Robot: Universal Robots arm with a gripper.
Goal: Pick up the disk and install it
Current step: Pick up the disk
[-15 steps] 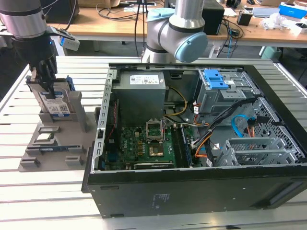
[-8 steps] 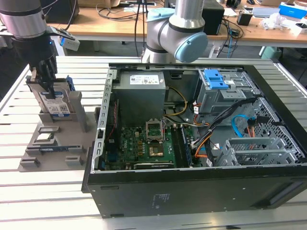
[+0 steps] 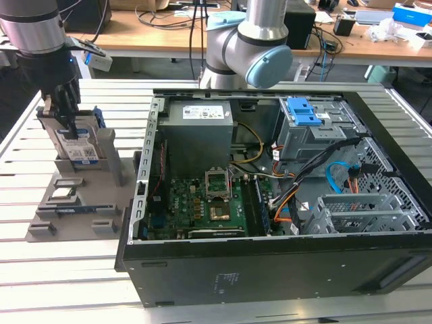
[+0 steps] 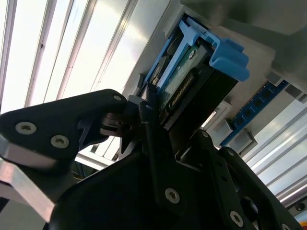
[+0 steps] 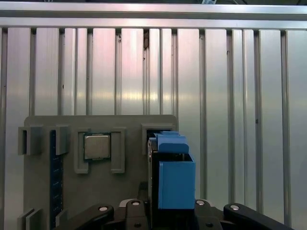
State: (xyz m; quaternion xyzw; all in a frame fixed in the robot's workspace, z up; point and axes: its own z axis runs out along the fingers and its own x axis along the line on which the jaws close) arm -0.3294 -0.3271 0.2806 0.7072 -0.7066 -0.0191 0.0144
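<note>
The gripper is at the exterior view's left, clenched on the upper edge of the disk. The disk stands upright in a grey holder on the slatted metal table, just beside the open computer case. In the second wrist view the black fingers press against the disk's blue-railed edge, and in the first wrist view a processor chip lies in a nearby pocket of the holder.

The table is ribbed aluminium slats, shining under bright light in both wrist views. In the exterior view a wooden desk stands beyond its far edge, strewn with cables and boxes.
</note>
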